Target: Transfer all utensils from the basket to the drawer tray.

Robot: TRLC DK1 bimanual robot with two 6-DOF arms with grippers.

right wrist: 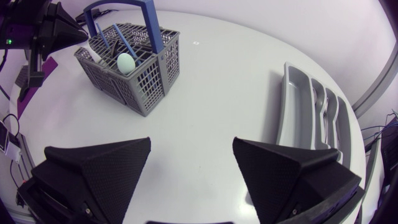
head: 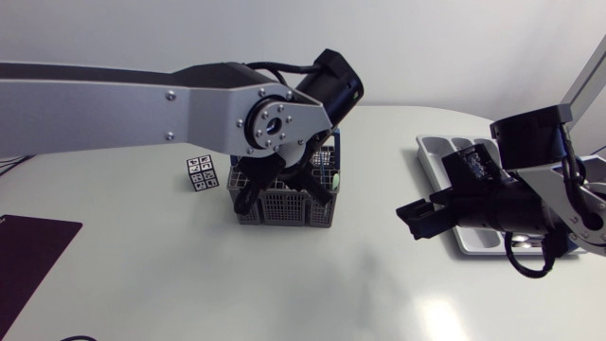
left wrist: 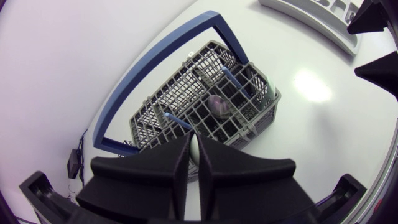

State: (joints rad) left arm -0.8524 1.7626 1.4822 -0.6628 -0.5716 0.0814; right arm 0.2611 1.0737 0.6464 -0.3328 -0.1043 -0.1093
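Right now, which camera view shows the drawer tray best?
The right wrist view: the drawer tray lies nearly whole ahead of the open jaws, its compartments plain to see. In the head view the right arm covers most of it; only its two ends show. The left wrist view catches just an edge, beyond the basket.

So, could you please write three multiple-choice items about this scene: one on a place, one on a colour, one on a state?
1. The right gripper hangs: A in the basket; B over bare table between basket and drawer tray; C in the tray.
2. The basket's handle is: A red; B yellow; C blue.
3. The right gripper is: A open, empty; B shut on a fork; C shut on the handle.
Key: 1 B, table shows beneath it; 2 C, wrist views show blue; 3 A, its fingers stand wide apart.
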